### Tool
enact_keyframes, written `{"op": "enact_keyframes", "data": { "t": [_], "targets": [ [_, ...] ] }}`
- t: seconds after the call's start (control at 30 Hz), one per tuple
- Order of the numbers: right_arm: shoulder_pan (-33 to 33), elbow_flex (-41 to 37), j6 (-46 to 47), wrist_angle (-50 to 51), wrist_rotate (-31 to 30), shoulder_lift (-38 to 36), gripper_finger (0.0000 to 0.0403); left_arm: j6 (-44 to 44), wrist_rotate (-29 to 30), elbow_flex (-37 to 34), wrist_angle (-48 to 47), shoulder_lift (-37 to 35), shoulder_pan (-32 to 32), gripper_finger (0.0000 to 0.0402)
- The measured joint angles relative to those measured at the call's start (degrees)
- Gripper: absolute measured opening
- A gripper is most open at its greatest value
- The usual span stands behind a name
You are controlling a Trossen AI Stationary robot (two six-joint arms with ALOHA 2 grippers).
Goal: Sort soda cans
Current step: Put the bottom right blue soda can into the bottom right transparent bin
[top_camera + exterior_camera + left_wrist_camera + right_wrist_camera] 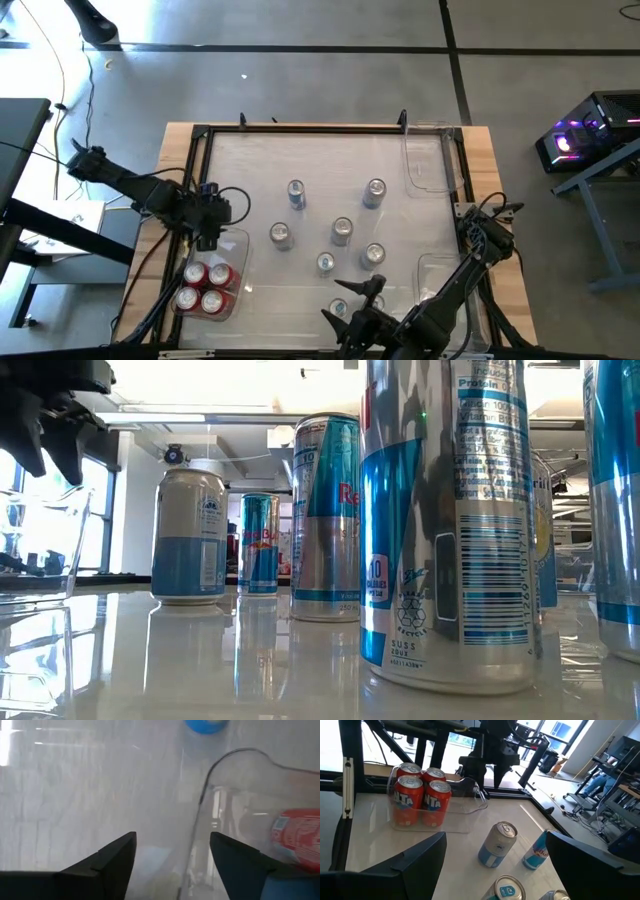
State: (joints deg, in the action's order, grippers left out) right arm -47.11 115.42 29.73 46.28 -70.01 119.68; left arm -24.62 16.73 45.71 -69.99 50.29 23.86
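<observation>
Left gripper (207,240), jaws apart and empty, hangs over the clear bin (237,243) w/ four red cans (208,287) at table's (178,140) left-front corner, prob. just dropped one. Right gripper (352,327), jaws wide, waits at front edge by loose silver-blue cans (341,231).

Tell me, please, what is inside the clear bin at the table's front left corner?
Four red soda cans stand upright inside the clear bin, packed together; the bin's other end shows nothing. The left gripper hangs open above that end.

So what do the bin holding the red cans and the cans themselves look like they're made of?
The bin looks like clear glossy plastic: the cans and table show through its walls, and its rim catches glints. The red cans look like thin metal, probably aluminium: shiny silver tops with pull tabs over printed bodies.
</observation>
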Motion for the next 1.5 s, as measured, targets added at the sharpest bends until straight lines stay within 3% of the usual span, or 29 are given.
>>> {"op": "enact_keyframes", "data": {
  "t": [0.17,0.43,0.93,1.5],
  "targets": [
    [-0.15,0.00,0.01,-0.11,-0.01,0.00,0.0339,5.52,-2.91,-4.57,3.28,1.39,-2.89,0.0213],
    [-0.17,0.00,0.08,-0.15,-0.01,0.00,0.0339,4.04,-4.40,-5.24,4.81,3.16,-5.34,0.0178],
    [-0.57,0.00,0.27,-0.11,-0.01,0.00,0.0339,-5.96,-11.23,-6.31,-0.45,3.21,-5.41,0.0011],
    [-0.92,0.00,0.31,-0.15,0.02,0.00,0.0339,-17.46,-14.71,-6.33,-2.78,3.01,-0.88,0.0008]
  ]
}}
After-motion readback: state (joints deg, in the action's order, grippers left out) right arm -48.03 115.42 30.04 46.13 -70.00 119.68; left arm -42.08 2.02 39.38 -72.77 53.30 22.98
